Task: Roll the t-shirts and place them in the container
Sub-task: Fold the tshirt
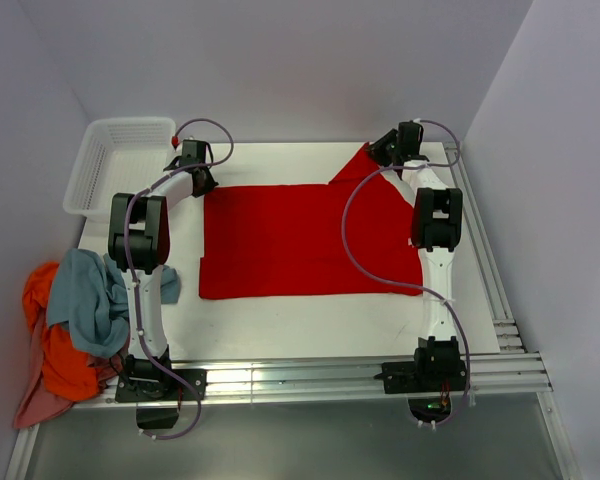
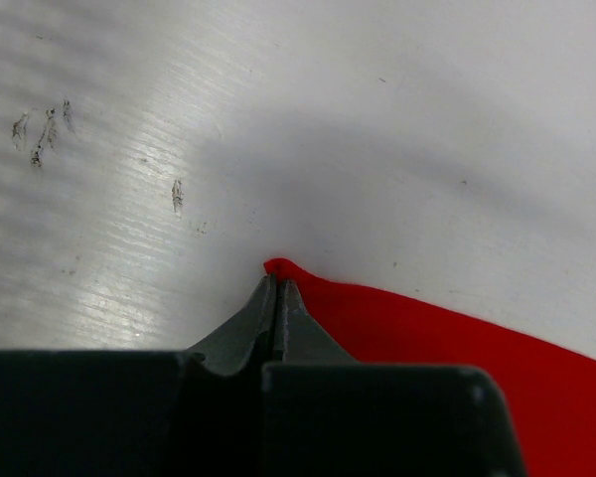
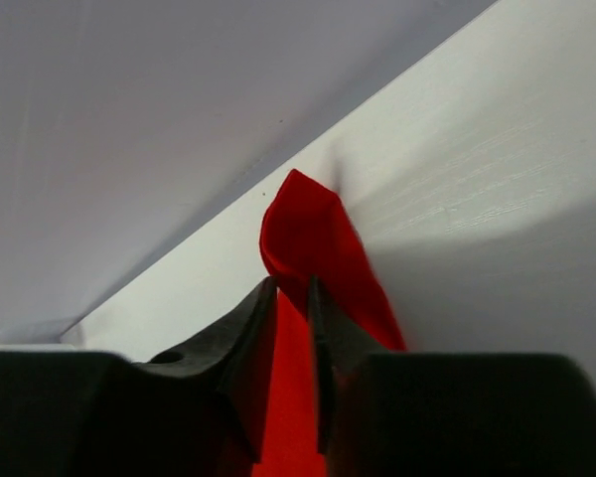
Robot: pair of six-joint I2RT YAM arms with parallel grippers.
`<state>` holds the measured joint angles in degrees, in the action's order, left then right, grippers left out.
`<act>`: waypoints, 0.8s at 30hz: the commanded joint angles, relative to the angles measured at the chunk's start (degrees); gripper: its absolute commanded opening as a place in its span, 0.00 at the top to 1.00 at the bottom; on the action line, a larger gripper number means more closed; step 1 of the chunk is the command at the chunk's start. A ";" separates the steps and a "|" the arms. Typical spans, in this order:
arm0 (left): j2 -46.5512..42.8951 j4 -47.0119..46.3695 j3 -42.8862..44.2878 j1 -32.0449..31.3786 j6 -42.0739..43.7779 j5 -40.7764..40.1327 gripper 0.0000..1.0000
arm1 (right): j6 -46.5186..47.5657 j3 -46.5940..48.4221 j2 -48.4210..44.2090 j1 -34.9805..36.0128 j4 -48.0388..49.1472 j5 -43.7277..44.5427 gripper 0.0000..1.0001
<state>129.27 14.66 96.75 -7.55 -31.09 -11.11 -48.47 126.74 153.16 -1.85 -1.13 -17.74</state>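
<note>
- On the white surface [image 1: 280,320], your red t-shirt [image 1: 300,240] lies flat, a smooth folded rectangle.
- Left jaws pinch its far-left corner, arm [image 1: 145,235] stretched forward.
- Right jaws pinch the raised far-right corner.

Surface: white table [image 1: 310,320] | centre: red t-shirt [image 1: 300,240], spread flat, far-right corner lifted | far-left corner: white mesh basket [image 1: 105,165] | near-left edge: blue-grey t-shirt [image 1: 90,300] heaped on orange t-shirt [image 1: 55,350] and pinkish t-shirt [image 1: 32,400], spilling over the edge
</note>
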 commanded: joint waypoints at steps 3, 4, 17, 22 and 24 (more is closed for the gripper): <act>-0.07 2.48 0.02 -0.89 0.51 2.76 1.00 | 0.13 3.87 -0.67 0.27 0.86 -1.42 0.83; -0.16 2.48 -0.07 -0.89 0.51 2.76 1.00 | 0.04 3.78 -0.50 0.26 0.95 -1.60 0.87; 0.10 2.92 0.46 -0.89 0.68 3.03 1.00 | -0.75 3.96 -0.23 0.00 2.10 -3.88 0.56; 0.10 3.01 0.54 -0.89 0.77 3.12 1.00 | -0.49 4.04 -0.32 0.00 0.34 -3.97 0.58; 0.19 3.10 0.46 -0.89 0.68 3.12 1.00 | -0.31 4.57 -0.23 0.09 -0.98 -3.62 0.62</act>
<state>129.27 14.68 96.75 -7.55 -30.85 -10.79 -49.58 127.96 153.16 -1.85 -0.95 -20.82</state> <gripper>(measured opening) 0.013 0.392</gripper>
